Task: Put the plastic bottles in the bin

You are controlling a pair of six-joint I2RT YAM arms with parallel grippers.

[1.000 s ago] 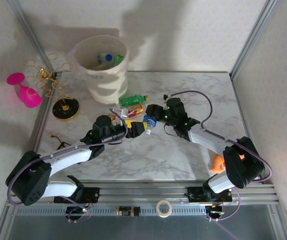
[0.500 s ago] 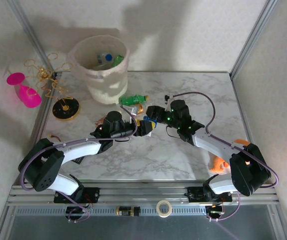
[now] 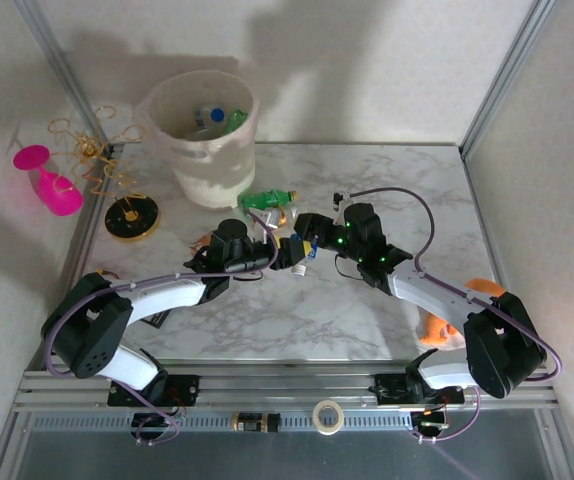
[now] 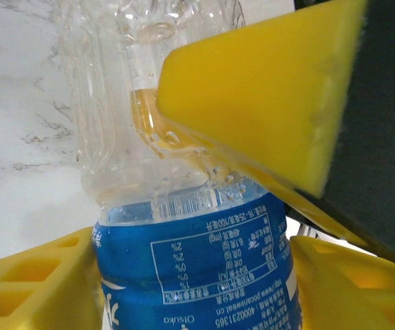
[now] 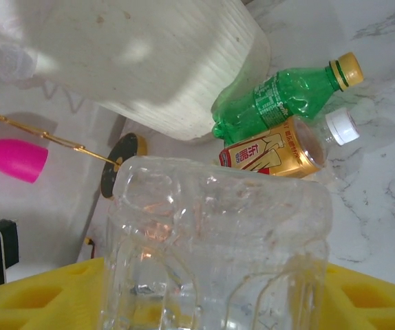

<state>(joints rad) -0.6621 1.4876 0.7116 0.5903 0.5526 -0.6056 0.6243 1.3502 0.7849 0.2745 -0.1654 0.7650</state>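
Note:
A clear crushed plastic bottle (image 3: 298, 246) with a blue label hangs between both grippers over the middle of the table. My left gripper (image 4: 194, 282) is shut on its blue label (image 4: 190, 261), a yellow finger (image 4: 32, 285) against each side. My right gripper (image 5: 211, 302) straddles the bottle's clear base (image 5: 218, 234); whether its fingers (image 5: 369, 299) still press on it is unclear. One of its yellow fingers (image 4: 266, 103) lies against the bottle in the left wrist view. The bin (image 3: 199, 160) stands at the back left with bottles (image 3: 212, 118) inside. A green bottle (image 5: 280, 100), a copper-brown one (image 5: 273, 150) and a clear white-capped one (image 5: 342, 125) lie by it.
A pink wine glass (image 3: 47, 180) and a gold wire stand on a black disc (image 3: 132, 217) sit left of the bin. An orange object (image 3: 437, 325) lies by the right arm. Metal frame posts run along both table sides.
The left gripper has moved in to the right and closed on the bottle's labelled part. The right gripper, which carried the bottle, has widened its jaws round the base.

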